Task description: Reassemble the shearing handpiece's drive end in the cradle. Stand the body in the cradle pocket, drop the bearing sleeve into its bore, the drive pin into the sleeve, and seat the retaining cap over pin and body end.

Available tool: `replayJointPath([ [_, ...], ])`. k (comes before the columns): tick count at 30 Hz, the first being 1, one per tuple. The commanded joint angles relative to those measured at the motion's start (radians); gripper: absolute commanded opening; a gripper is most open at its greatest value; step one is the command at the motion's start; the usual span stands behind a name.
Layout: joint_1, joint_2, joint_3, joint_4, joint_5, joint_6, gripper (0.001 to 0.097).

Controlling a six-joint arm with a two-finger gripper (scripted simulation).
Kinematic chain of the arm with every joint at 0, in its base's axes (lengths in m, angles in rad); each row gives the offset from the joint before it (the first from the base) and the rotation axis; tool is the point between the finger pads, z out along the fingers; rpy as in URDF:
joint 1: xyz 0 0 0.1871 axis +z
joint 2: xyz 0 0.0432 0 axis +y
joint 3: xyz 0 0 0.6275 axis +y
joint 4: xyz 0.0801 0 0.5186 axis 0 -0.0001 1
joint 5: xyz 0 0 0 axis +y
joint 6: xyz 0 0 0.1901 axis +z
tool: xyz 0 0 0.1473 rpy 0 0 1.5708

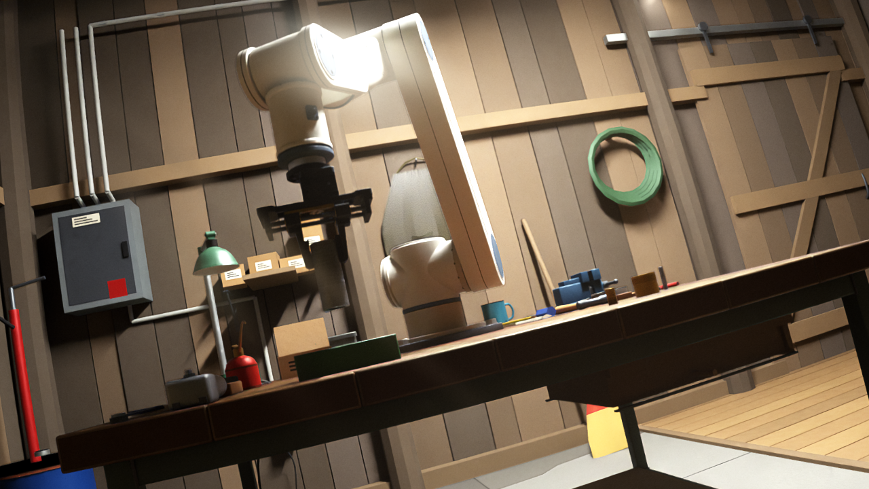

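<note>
The green cradle (347, 357) lies on the bench's near edge, and from this low angle I see only its side, so its pocket is hidden. My gripper (324, 234) hangs high above it, its fingers closed on the top of the dark grey handpiece body (330, 272), which hangs upright below them. The small brown sleeve is in sight to the right, by the blue vise.
Behind the work, a plank wall carries a shelf of small boxes (265, 267) and a grey cabinet (101, 255). A cardboard box (301, 343), red oil can (243, 370), green lamp (214, 260) and grey block (195, 389) crowd the bench's left end. A mug (498, 312) and blue vise (578, 286) stand to the right.
</note>
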Motion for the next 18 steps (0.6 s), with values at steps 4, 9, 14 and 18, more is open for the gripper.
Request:
replayJointPath([
  [4,0.0,0.012,0.017,0.0,-0.032,0.0,0.0075],
  [9,0.0,0.028,0.037,0.0,-0.067,0.0,0.0075],
  [14,0.0,0.039,0.049,0.0,-0.091,0.0,0.0075],
  [18,0.0,0.044,0.053,0.0,-0.1,0.0,0.0075],
])
